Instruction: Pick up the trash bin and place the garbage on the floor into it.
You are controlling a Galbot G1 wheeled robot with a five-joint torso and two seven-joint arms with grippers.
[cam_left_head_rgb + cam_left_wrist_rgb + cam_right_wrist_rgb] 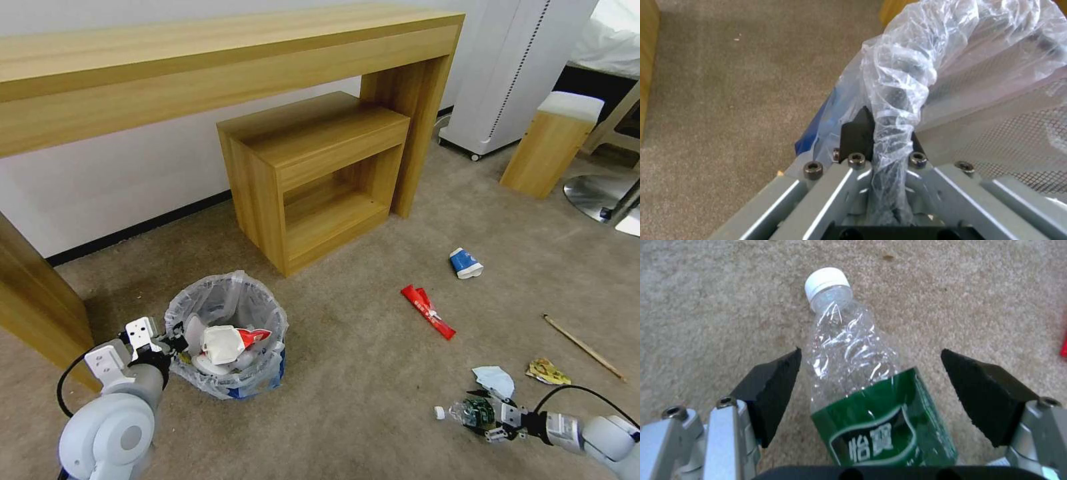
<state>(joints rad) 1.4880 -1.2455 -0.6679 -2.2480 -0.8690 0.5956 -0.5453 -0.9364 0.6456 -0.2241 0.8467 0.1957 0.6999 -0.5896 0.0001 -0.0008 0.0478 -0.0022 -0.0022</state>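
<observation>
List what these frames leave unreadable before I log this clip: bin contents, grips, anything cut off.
- Head view: the trash bin shows only its top layer; lower contents are hidden by the crumpled litter and bag.
- Left wrist view: the left gripper pinches the bagged rim; plastic hides the contact.
- Right wrist view: the bottle lies between the open right gripper; the gripper body cuts off its base.

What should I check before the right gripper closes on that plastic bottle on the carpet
1. Right gripper open: ok.
2. Bottle between its fingers: ok, label end sits deepest.
3. Bottle flat on the carpet: ok.
4. Left gripper shut on the trash bin rim: ok.
5. Room left in the bin: ok, though cups and wrappers already fill much of it.
6. Bottle empty: looks so.
</observation>
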